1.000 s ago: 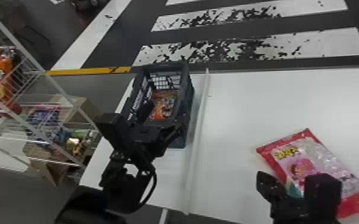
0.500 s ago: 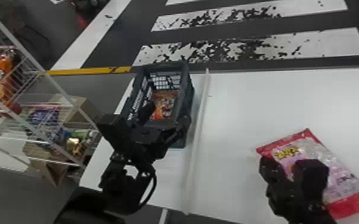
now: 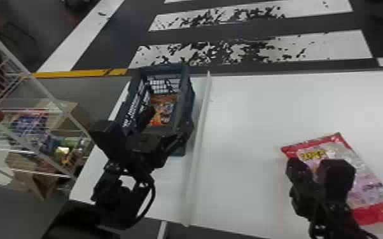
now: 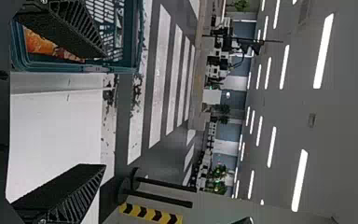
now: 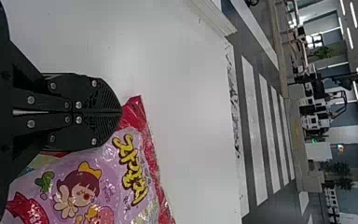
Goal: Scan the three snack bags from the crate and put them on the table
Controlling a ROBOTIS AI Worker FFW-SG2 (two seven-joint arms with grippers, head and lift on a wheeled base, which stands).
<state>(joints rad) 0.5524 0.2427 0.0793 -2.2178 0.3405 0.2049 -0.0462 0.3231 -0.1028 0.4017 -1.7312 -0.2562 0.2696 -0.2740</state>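
Head view: My left pincer (image 3: 168, 122), its fingers spread wide, is at the near end of the dark crate (image 3: 189, 95), which stands at the far left corner of the table (image 3: 264, 111) with an orange snack bag (image 3: 165, 111) inside. My right pincer (image 3: 295, 160), fingers pressed together, is at the far left corner of a red-edged pink snack bag (image 3: 364, 178), lying flat on the table toward its near edge, to the right of a long white strip (image 3: 197, 143).

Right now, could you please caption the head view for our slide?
Orange snack bag inside the dark crate, pink snack bag on the white table.
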